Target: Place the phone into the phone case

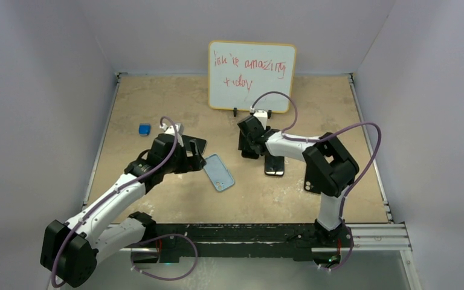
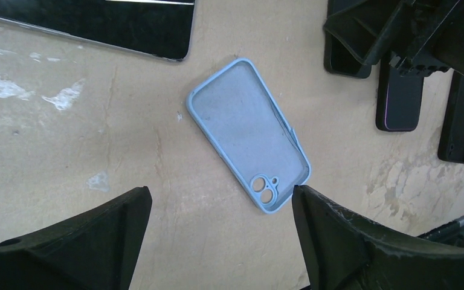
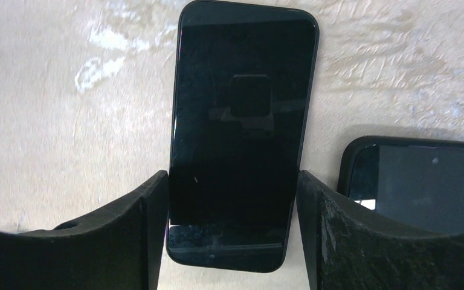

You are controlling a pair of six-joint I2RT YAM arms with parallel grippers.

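Light-blue phone-sized silicone case (image 1: 219, 172) lies hollow side up near the centre of the worktop (image 1: 338, 109), bare lining showing, under the wide-open jaws of the left gripper (image 2: 219, 190). Slim black-glass phone with a reddish rim (image 3: 241, 90) lies flat nearer the far edge, straddled by the right gripper (image 3: 232, 175) — whether those jaws pinch it, I cannot tell.

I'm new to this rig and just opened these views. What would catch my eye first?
The whiteboard with red handwriting stands at the back of the table. Mid-table, a light blue phone case lies hollow side up just ahead of the open left gripper. To its right, the right gripper straddles a black phone lying screen up.
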